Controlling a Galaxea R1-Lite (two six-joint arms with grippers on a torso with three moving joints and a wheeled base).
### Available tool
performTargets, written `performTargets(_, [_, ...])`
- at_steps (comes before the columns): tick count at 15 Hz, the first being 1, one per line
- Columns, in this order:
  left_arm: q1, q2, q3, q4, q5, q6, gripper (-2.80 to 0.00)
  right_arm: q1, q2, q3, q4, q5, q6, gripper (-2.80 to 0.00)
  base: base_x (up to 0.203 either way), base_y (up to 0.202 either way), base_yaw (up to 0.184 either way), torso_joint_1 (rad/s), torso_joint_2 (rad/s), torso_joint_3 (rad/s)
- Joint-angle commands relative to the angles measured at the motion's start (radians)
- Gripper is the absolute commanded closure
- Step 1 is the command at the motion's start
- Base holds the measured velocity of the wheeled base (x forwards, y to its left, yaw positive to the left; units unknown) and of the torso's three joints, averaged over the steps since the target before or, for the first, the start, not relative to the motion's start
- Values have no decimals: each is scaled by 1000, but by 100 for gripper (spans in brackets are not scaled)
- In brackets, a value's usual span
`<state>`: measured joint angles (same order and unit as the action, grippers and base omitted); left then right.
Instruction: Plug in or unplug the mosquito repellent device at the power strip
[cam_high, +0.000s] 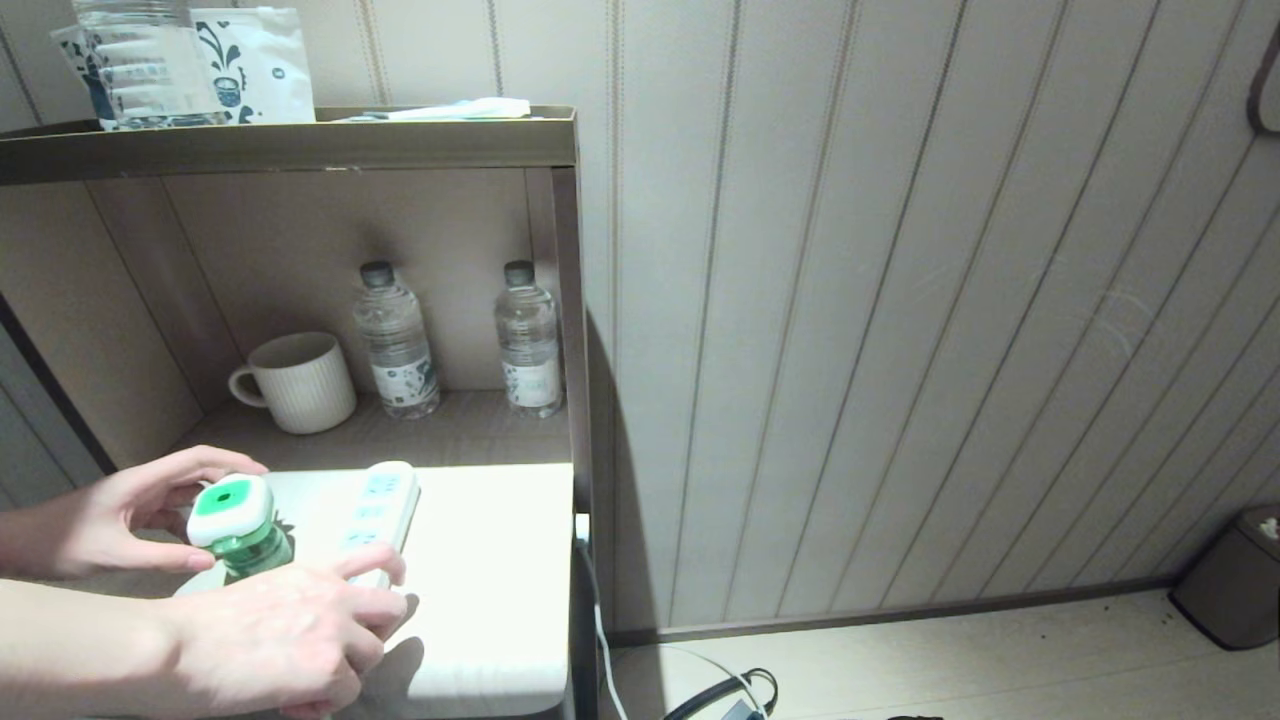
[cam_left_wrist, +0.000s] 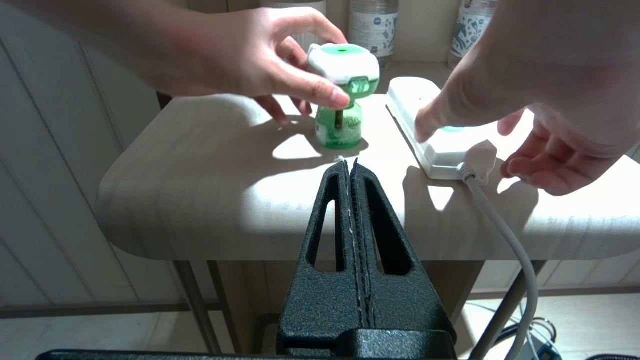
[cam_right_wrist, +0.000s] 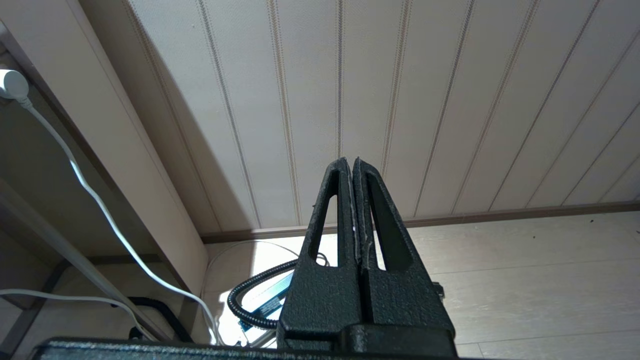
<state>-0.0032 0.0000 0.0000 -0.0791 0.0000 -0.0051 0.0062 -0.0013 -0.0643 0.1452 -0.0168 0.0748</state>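
Mosquito repellent device (cam_high: 236, 525), a small translucent green liquid bottle capped by a white rounded-square head with a green centre, stands upright on the pale wood-grain table top (cam_high: 490, 580), just beside the long flat white plastic power strip (cam_high: 375, 515) and not plugged into it. A person's hand (cam_high: 110, 520) pinches the device's white head between thumb and fingers, while a second hand (cam_high: 290, 640) rests fingertips on the near end of the power strip, where its white cable (cam_left_wrist: 505, 240) leaves and drops over the table edge (the cable shows best in the left wrist view). Left gripper (cam_left_wrist: 351, 167), black and textured, hovers short of the table's near edge, pointing toward the device, its fingers pressed together with nothing between them. Right gripper (cam_right_wrist: 350, 165) is parked off to the side, facing the striped panelled wall (cam_right_wrist: 400, 100) and pale floor, its fingers likewise closed tight on nothing. On the shelf behind the table stand a cream ribbed ceramic mug (cam_high: 298, 382) and two clear plastic water bottles with dark caps (cam_high: 397, 340), apart from one another, with the mug to the left.
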Motion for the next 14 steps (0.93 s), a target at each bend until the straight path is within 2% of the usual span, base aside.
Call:
performTargets(1, [0, 2, 0, -1, 0, -1, 0, 0, 1, 0, 2, 0, 0, 0, 0, 0, 0, 0, 0, 0])
performTargets(14, [0, 2, 0, -1, 0, -1, 0, 0, 1, 0, 2, 0, 0, 0, 0, 0, 0, 0, 0, 0])
